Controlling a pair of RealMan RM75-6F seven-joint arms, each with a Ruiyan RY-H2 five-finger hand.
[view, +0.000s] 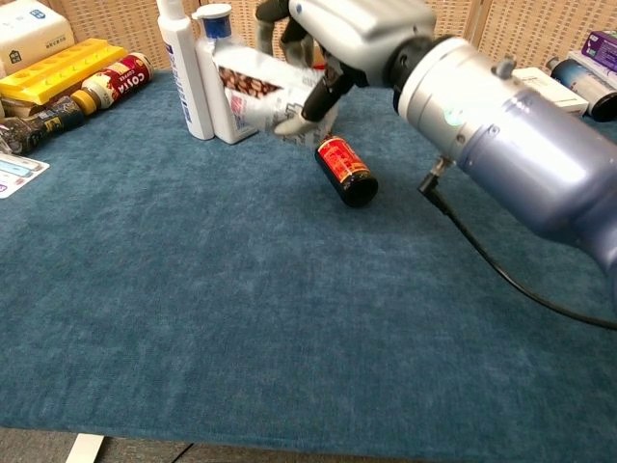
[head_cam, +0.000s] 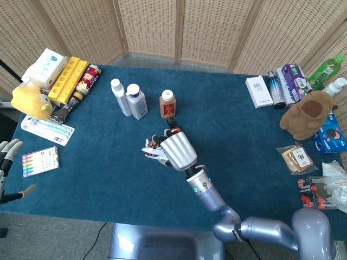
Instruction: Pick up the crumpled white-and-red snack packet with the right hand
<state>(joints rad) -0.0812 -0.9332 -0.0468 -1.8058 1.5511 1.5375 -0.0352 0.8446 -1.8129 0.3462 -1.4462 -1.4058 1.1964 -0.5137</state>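
Note:
My right hand (head_cam: 175, 151) (view: 339, 29) grips the crumpled white-and-red snack packet (view: 262, 92) (head_cam: 151, 153) and holds it well above the blue tablecloth. The packet sticks out to the left of the hand, its printed side facing the chest view. Under the hand a small dark bottle with a red label (view: 345, 170) lies on its side on the cloth. My left hand (head_cam: 7, 160) hangs off the table's left edge with its fingers spread and nothing in it.
Two white bottles (head_cam: 129, 99) and a brown drink bottle (head_cam: 167, 103) stand behind the hand. A yellow tray (head_cam: 67, 80), tissues and a plush sit far left; boxes, bottles, a brown plush (head_cam: 307, 114) and snack packs line the right edge.

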